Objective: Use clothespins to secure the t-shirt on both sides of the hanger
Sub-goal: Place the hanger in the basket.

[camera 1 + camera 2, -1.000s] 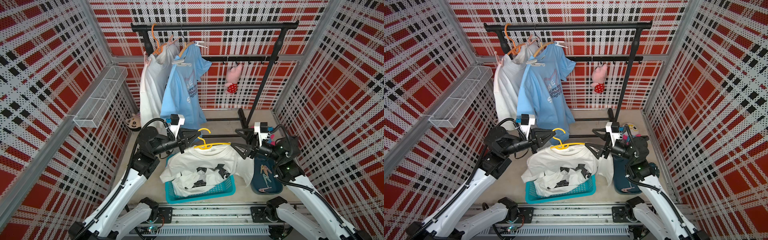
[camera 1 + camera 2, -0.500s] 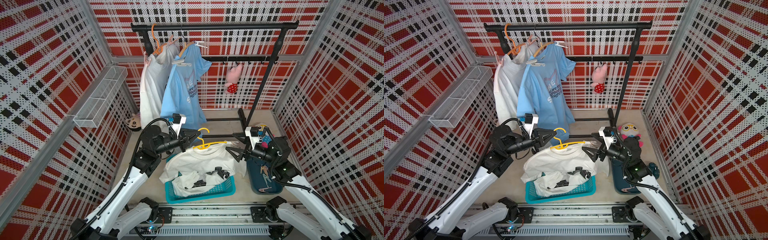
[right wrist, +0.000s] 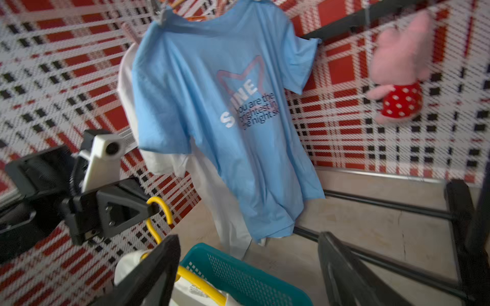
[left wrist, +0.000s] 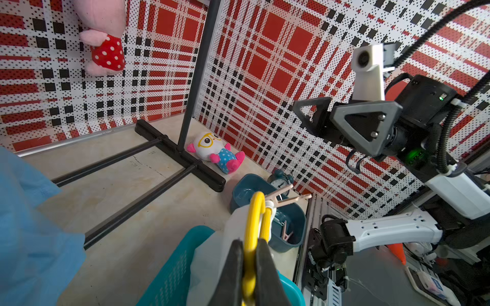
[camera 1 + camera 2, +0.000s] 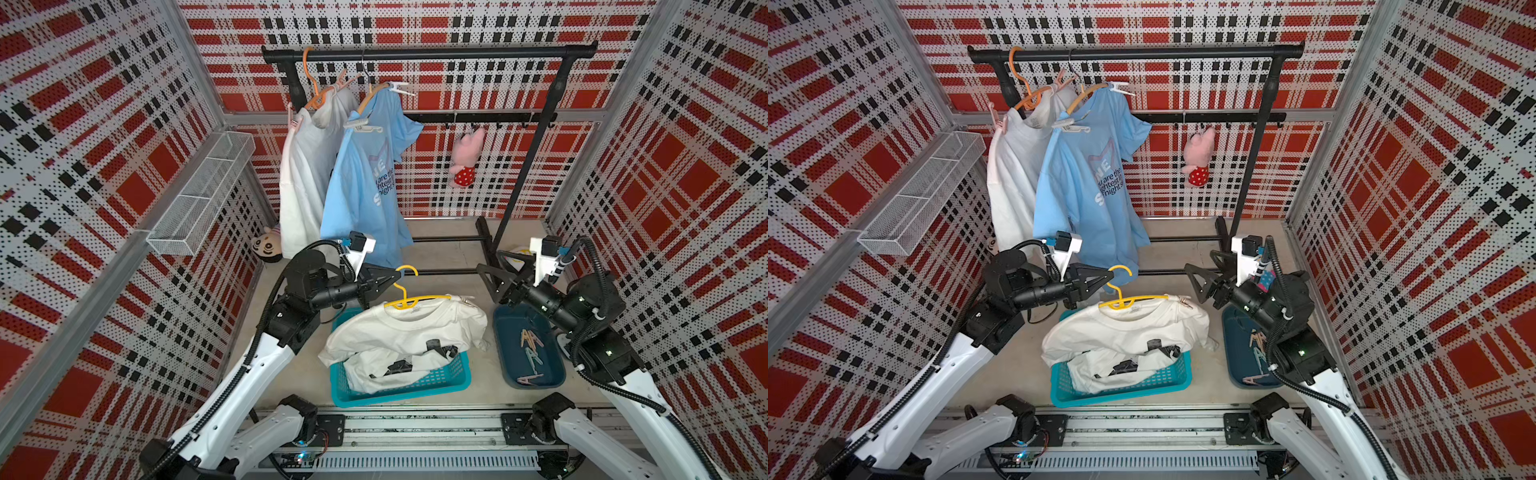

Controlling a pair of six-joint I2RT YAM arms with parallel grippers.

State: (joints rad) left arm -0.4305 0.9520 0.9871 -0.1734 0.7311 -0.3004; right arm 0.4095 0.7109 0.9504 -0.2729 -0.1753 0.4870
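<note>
Hook of yellow hanger [image 5: 419, 299] pinched tight in left gripper [image 5: 395, 275], above teal basket [image 5: 415, 385]. The white t-shirt [image 5: 399, 332] hangs on it, hem in basket. One clothespin [image 5: 467, 300] at hanger's 3 o'clock end, seemingly clipped on the shoulder. Loose clothespins [image 5: 528, 340] in blue tray [image 5: 513, 324], 3 o'clock of basket. Near tray's 12 o'clock end, right gripper [image 5: 488, 280], jaws spread, empty.

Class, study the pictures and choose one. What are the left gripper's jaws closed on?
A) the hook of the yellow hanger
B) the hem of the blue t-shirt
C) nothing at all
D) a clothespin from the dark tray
A: in the left wrist view the left gripper has both jaws pressed against the hook of the yellow hanger, with no gap left.
</note>
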